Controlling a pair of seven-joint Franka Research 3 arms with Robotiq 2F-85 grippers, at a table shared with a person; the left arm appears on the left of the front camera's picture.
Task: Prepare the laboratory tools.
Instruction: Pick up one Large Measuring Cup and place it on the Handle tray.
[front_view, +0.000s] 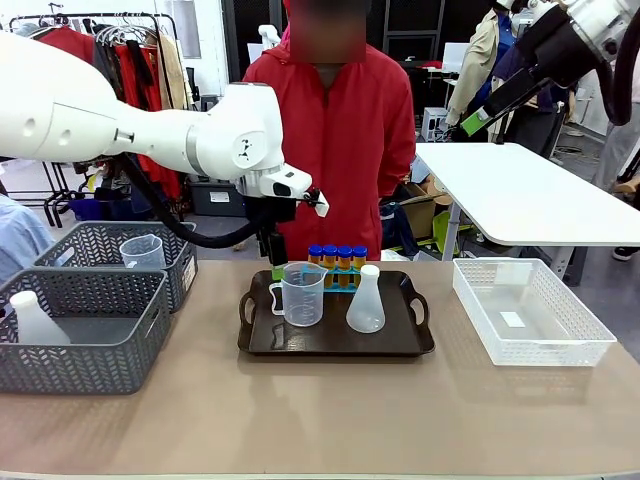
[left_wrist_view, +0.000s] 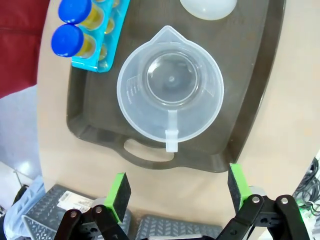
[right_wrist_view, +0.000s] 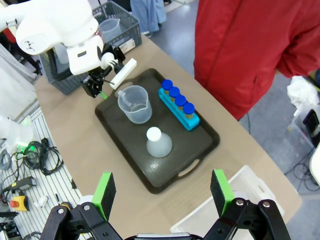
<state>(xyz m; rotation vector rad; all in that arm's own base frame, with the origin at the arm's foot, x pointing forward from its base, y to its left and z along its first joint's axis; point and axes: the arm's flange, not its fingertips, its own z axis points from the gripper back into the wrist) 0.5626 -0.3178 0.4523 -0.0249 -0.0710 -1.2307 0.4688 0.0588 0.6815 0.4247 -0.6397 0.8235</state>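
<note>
Measuring beaker (left_wrist_view: 170, 92): upright on dark tray (left_wrist_view: 250, 100), beside blue tube rack (left_wrist_view: 102, 47). Left claw (left_wrist_view: 177, 192): spread wide, empty, above handle side. Advice: withdraw straight upward, avoiding the beaker's handle.

The measuring beaker (left_wrist_view: 170, 90) is clear, glossy plastic with moulded markings; the conical flask (front_view: 366, 303) is cloudy white translucent plastic. The tray (front_view: 415, 340) looks dark, smooth and faintly shiny. The tube rack (right_wrist_view: 192, 122) is bright blue plastic, the tubes (front_view: 337, 262) orange with glossy blue caps. The surface (front_view: 320, 415) is matt beige laminate. The baskets (front_view: 90, 345) are grey woven-look plastic, the bin (front_view: 535, 345) white mesh plastic.
</note>
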